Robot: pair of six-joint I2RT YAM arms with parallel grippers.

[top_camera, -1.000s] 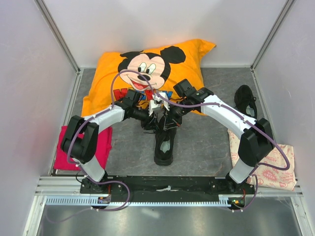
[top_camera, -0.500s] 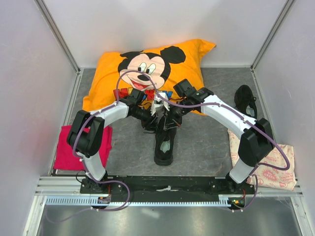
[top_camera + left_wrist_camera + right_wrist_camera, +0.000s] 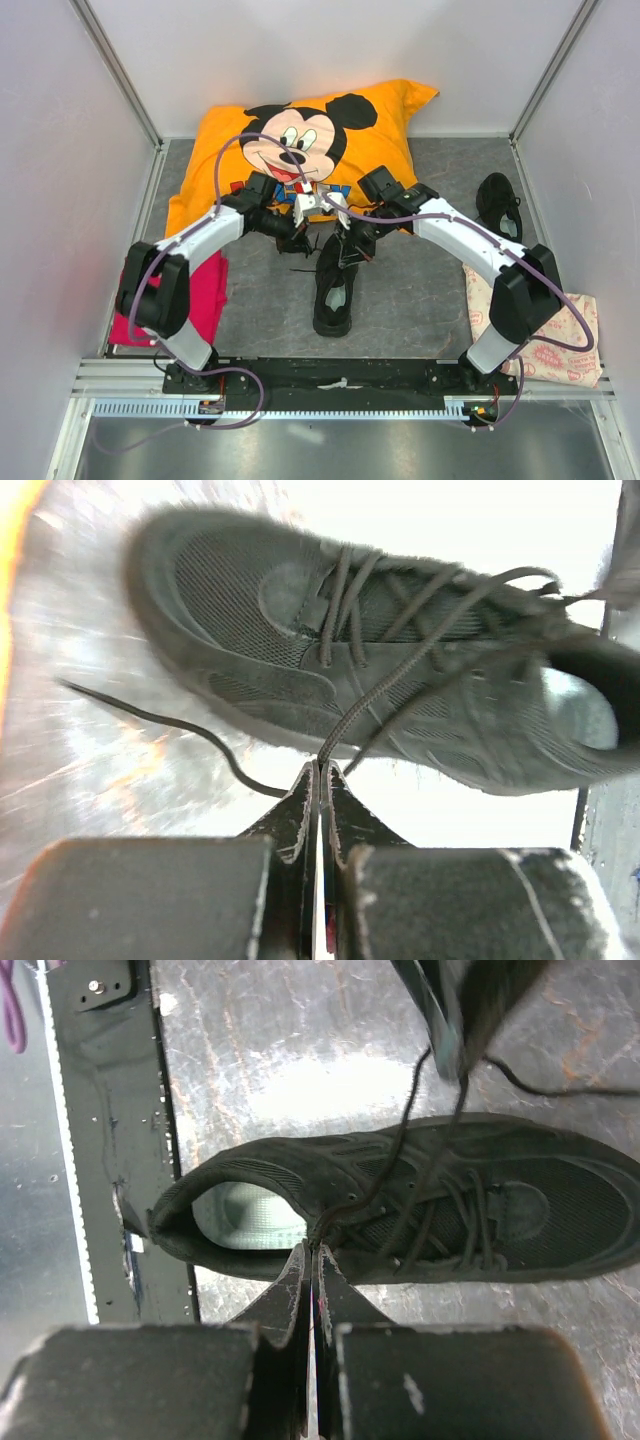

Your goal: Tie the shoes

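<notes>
Your left arm [image 3: 205, 235] and right arm [image 3: 465, 235] reach inward, elbows bowed out, wrists nearly meeting at centre. Left gripper [image 3: 320, 772] and right gripper [image 3: 311, 1252] are both pinched tight — each on a lace [image 3: 385, 680].

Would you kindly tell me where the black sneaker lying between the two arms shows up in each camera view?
Top external: sneaker at centre, between the arms.
Left wrist: sneaker across the upper half, toe left.
Right wrist: sneaker across the middle, toe right.
Shared landmark: its pale grey insole.
</notes>
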